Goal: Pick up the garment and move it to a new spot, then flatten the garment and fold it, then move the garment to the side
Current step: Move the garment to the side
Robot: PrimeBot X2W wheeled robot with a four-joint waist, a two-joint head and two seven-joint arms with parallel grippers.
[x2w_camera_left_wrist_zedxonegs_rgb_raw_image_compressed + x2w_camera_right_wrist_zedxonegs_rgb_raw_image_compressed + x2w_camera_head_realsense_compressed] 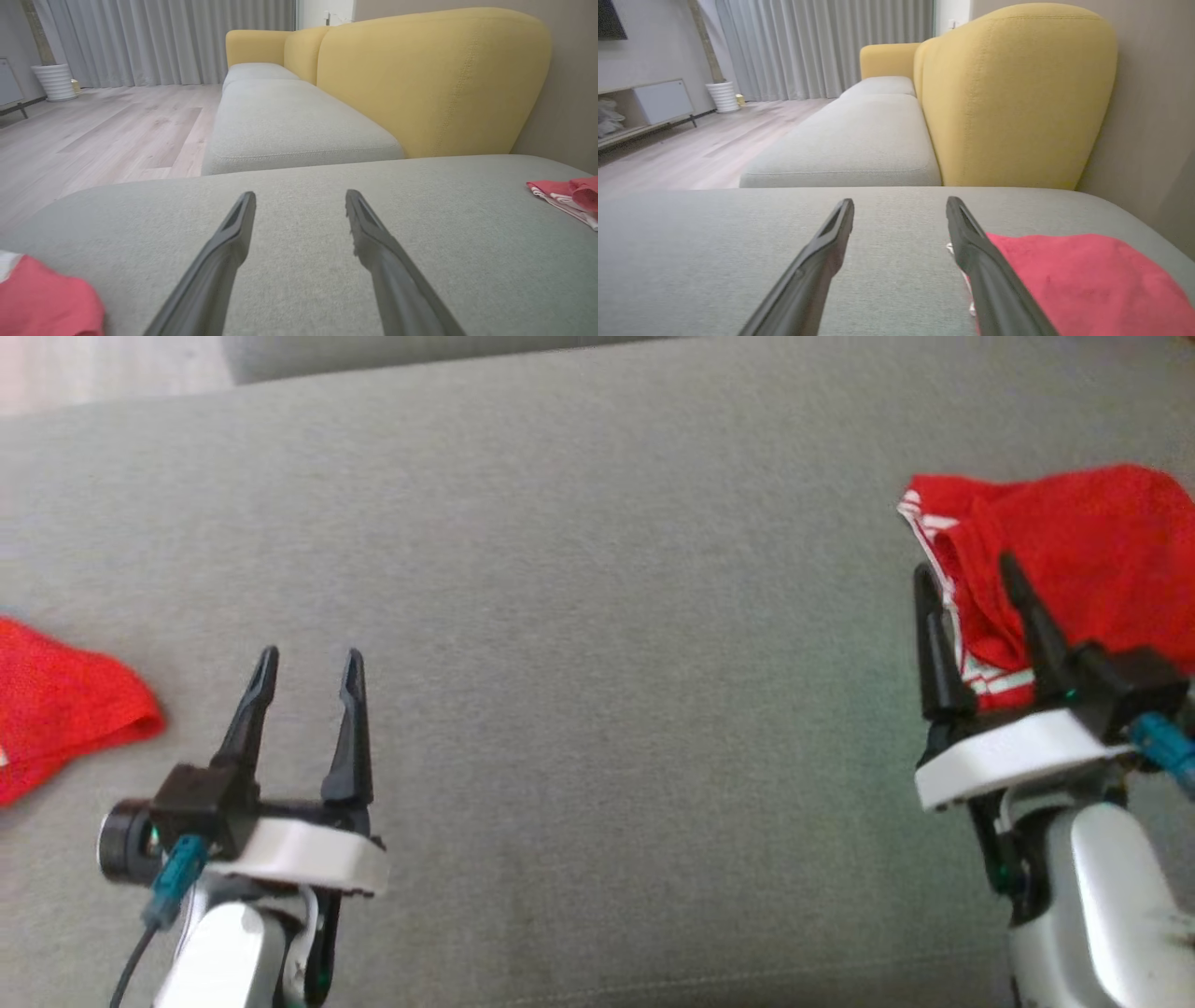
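A red garment with white stripes [1083,546] lies bunched at the right end of the grey cushion [597,616]. My right gripper [966,569] stands open at the garment's left edge, its right finger over the cloth and its left finger over bare cushion. The right wrist view shows the red garment [1087,280] beside and under the right finger, with nothing between the fingers of the right gripper [900,203]. A second red cloth [56,719] lies at the left edge. My left gripper [308,672] is open and empty, right of that cloth [42,303].
Beyond the cushion runs a sofa with a yellow back [430,79] and grey seats [289,121]. A wood floor [93,135], curtains [163,37] and a white planter [53,81] lie to the far left. A wall [1153,116] stands close on the right.
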